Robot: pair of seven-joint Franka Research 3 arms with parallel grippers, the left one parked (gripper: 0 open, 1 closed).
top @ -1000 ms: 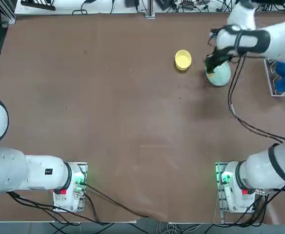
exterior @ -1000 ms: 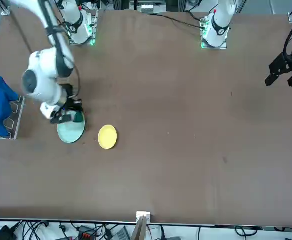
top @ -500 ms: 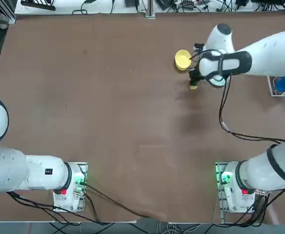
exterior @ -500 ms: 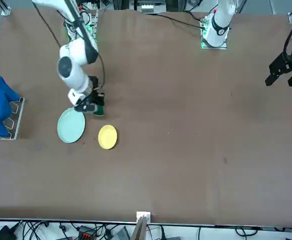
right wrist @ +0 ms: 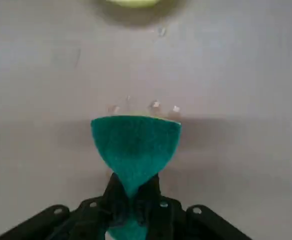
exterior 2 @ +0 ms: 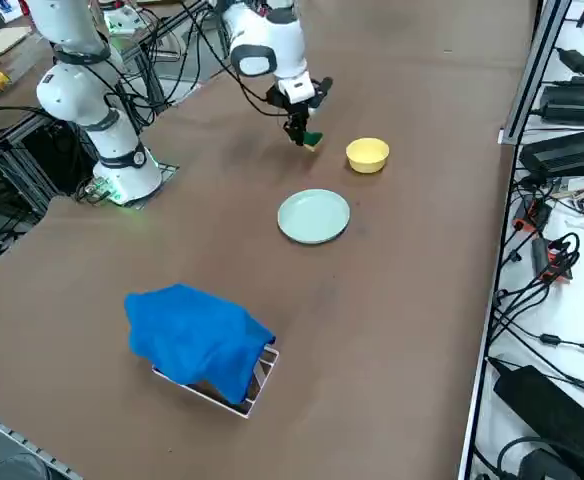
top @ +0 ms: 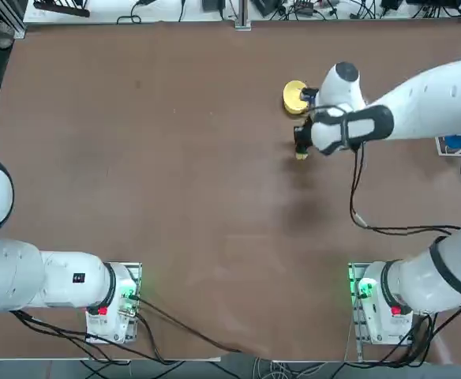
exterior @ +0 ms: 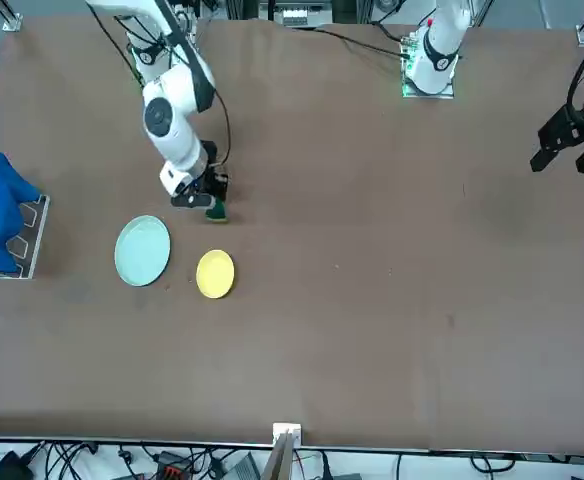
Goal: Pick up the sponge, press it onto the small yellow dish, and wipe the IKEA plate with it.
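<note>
Beside small yellow dish (exterior: 215,273) — right gripper (exterior: 212,203) jaws clenched on sponge (right wrist: 135,148) | sponge pinched, pointing tableward

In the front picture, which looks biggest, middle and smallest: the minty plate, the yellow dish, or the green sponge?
1. IKEA plate, biggest.
2. Small yellow dish, a bit smaller.
3. Sponge, smallest, pinched in the right gripper.

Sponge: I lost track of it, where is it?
Pinched in the right tool, the sponge hangs over bare table just robot-side of the small yellow dish.
</note>
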